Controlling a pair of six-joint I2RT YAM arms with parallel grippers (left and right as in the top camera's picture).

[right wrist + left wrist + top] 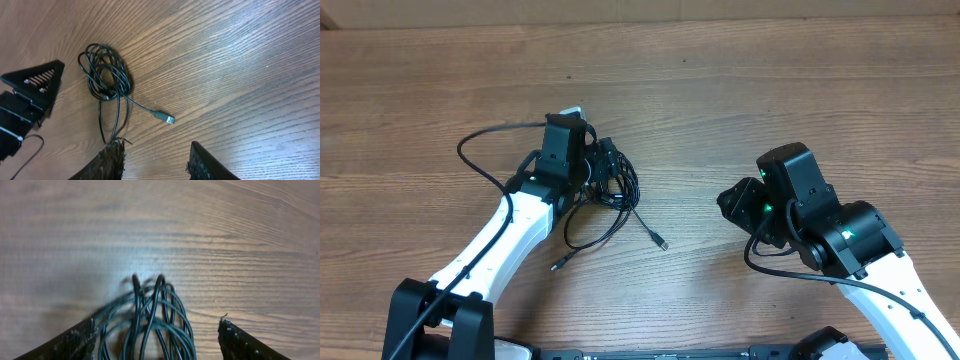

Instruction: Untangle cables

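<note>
The cables (612, 190) lie as one bundle of thin black loops left of the table's middle. Two ends trail out toward the front, one with a silvery plug (661, 243) and one with a dark plug (558, 265). My left gripper (592, 165) is above the bundle, open. In the left wrist view the loops (150, 307) appear between its spread fingers (155, 342) and touch neither. My right gripper (728, 200) is open and empty, to the right of the bundle. The right wrist view shows the bundle (107, 75) and silvery plug (170, 119) ahead of its fingers (155, 162).
A thicker black wire (480, 145) belonging to the left arm loops out to the left of its wrist. The wooden table (800, 80) stretches bare to the back and right. The left gripper's body shows at the left edge of the right wrist view (30, 92).
</note>
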